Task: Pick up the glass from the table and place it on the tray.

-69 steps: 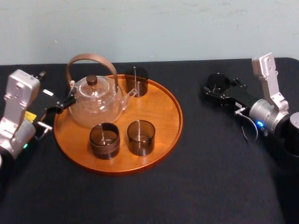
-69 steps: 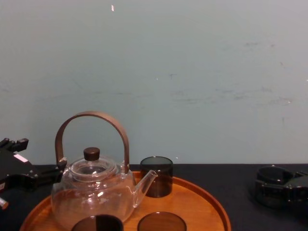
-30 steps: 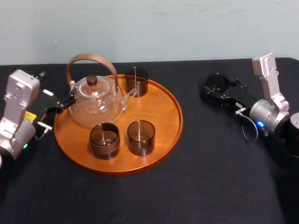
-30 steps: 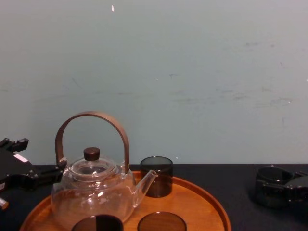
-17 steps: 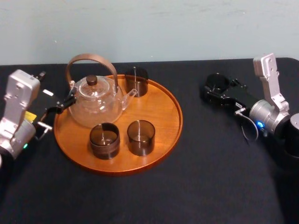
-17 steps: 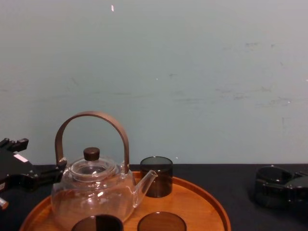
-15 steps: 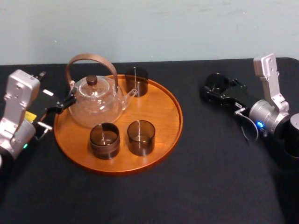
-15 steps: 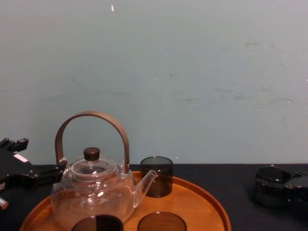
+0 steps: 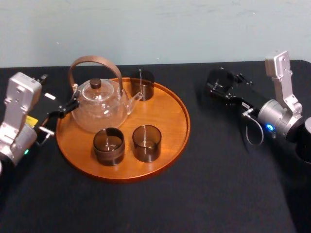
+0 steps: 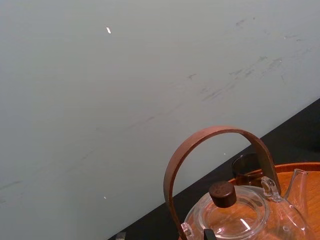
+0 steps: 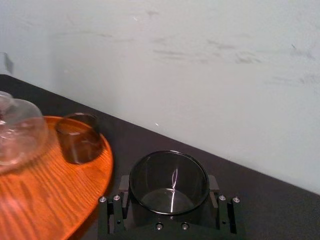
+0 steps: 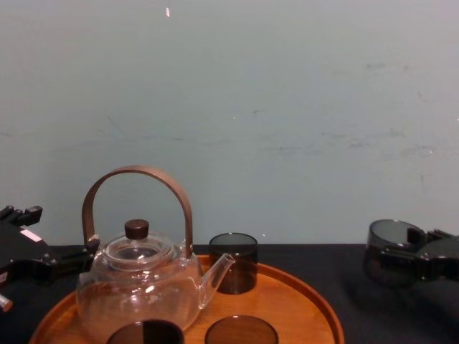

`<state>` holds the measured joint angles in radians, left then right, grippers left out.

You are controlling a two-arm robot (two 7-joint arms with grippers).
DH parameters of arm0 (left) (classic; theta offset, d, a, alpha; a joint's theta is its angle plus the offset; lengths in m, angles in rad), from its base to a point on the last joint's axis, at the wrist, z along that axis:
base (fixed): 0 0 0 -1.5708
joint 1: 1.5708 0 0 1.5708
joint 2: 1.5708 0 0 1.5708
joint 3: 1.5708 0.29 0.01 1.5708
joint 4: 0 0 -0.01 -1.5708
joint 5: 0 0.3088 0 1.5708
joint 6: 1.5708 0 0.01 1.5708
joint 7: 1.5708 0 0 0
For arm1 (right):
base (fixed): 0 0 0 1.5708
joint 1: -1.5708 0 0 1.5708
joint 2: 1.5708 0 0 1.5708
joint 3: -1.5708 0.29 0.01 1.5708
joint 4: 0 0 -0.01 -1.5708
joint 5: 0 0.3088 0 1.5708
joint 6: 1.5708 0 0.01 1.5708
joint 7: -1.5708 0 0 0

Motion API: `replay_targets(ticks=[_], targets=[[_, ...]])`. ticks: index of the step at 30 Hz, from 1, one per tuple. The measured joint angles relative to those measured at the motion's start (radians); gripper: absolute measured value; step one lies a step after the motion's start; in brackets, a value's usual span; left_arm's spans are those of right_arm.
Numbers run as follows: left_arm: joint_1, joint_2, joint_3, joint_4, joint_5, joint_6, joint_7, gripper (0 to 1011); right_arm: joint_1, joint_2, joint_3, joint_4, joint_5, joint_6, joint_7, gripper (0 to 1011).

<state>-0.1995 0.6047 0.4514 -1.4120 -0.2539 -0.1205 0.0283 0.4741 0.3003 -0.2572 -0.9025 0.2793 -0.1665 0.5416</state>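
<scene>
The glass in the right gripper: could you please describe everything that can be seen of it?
The glass is a short, smoky dark, see-through cylinder, open-topped, empty and upright. The right gripper clamps it, with fingers on both sides around its middle. It seems held just above the table, to the right of the tray and apart from it.
</scene>
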Motion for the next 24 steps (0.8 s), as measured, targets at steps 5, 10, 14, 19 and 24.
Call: replay_targets(ticks=[5, 10, 14, 19, 24], targets=[[0.0, 0.0, 0.0, 0.0, 0.0, 0.0, 0.0, 1009, -0.021, 0.008, -0.017, -0.06, 0.008, 0.005, 0.011, 903], [0.0, 0.0, 0.0, 0.0, 0.0, 0.0, 0.0, 1010, -0.03, 0.009, -0.038, -0.093, 0.012, 0.006, 0.02, 903], [0.0, 0.0, 0.0, 0.0, 0.0, 0.0, 0.0, 1009, -0.03, 0.005, -0.056, -0.101, 0.015, 0.002, 0.027, 903], [0.0, 0.0, 0.0, 0.0, 0.0, 0.0, 0.0, 1010, -0.023, -0.006, -0.084, -0.098, 0.018, -0.008, 0.041, 903], [0.0, 0.0, 0.0, 0.0, 0.0, 0.0, 0.0, 1010, -0.008, -0.022, -0.114, -0.077, 0.018, -0.021, 0.056, 903]])
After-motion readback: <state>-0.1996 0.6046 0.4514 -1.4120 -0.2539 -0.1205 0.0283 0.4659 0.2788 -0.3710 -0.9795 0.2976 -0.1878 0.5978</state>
